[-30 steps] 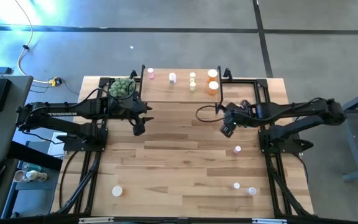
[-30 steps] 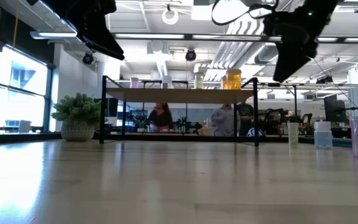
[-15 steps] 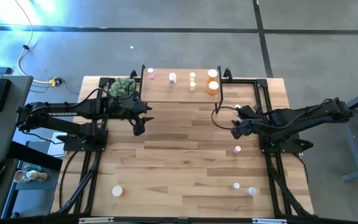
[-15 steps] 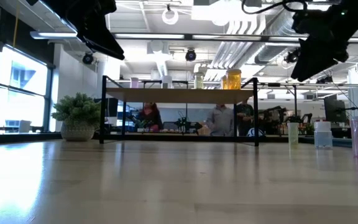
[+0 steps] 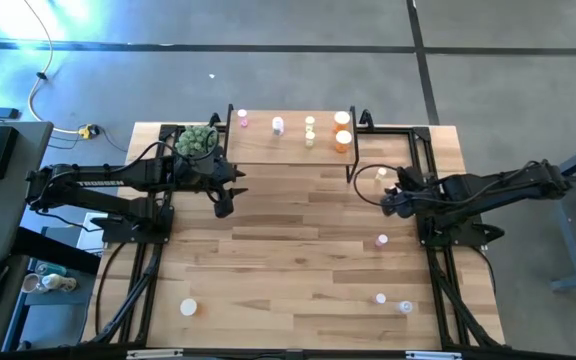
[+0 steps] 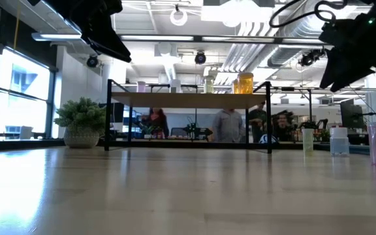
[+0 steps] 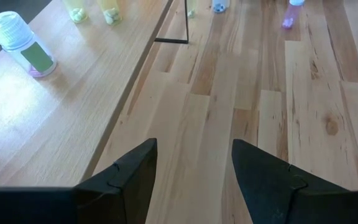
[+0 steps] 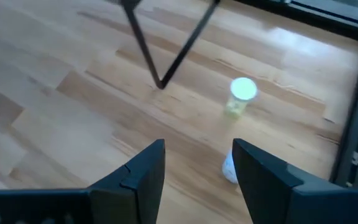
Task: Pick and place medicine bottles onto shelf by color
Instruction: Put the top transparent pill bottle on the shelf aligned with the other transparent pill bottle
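The shelf point(image 5: 290, 148) stands at the table's far middle on thin black legs. Standing on it, left to right, are a pink bottle point(image 5: 243, 118), a whitish bottle point(image 5: 277, 125), two yellow-green bottles point(image 5: 310, 130) and two orange bottles point(image 5: 342, 130). On the table stand a yellow-green bottle point(image 5: 382, 175), two pink bottles point(image 5: 382, 240) and two whitish bottles point(image 5: 393, 302). My left gripper point(image 5: 223, 207) is open and empty in front of the shelf's left end. My right gripper point(image 5: 389, 205) is open and empty above the table, just near of the yellow-green bottle point(image 8: 240, 96).
A potted plant point(image 5: 197, 140) stands by the shelf's left end. A white cap point(image 5: 188, 307) lies near the front left. The shelf's right front leg point(image 8: 145, 46) stands close to the yellow-green bottle. Black arm frames run along both table sides. People move in the room behind.
My right gripper has drawn back toward the table's right edge, away from the shelf's right end, still open and empty. The bottles and the left arm have kept still.
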Controlling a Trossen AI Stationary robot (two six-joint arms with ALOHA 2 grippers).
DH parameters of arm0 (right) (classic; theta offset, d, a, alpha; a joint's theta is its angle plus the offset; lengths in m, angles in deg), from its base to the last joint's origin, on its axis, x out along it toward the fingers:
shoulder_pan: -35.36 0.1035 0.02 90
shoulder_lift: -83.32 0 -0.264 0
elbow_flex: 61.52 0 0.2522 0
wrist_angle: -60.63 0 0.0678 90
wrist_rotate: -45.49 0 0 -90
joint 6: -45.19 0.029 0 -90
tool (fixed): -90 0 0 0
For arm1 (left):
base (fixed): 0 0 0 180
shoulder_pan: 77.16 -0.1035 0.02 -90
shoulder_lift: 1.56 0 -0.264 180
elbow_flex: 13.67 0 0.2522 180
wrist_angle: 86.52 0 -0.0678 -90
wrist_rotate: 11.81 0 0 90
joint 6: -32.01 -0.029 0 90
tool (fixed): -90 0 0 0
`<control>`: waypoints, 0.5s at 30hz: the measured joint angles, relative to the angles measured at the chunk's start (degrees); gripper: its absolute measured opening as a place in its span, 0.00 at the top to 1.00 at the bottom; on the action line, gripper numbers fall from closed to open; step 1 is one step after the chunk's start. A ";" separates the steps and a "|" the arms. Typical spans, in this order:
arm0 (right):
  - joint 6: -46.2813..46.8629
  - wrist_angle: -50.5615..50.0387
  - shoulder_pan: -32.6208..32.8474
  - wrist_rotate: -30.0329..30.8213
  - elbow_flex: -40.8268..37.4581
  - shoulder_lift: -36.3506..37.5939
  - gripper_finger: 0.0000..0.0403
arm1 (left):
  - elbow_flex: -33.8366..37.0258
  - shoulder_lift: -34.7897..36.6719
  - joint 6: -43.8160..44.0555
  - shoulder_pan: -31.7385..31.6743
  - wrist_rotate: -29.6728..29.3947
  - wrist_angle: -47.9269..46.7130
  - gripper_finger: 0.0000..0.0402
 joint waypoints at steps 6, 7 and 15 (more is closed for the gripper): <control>2.44 -2.26 0.00 -1.47 0.00 0.82 0.54 | 0.00 0.00 0.04 0.00 0.02 0.00 0.50; 2.46 -2.39 0.00 -2.01 0.00 0.82 0.53 | 0.00 0.00 0.04 0.00 0.02 0.00 0.50; 3.47 -2.85 0.00 -5.87 0.00 0.69 0.40 | 0.00 0.00 0.03 0.00 0.02 -0.02 0.50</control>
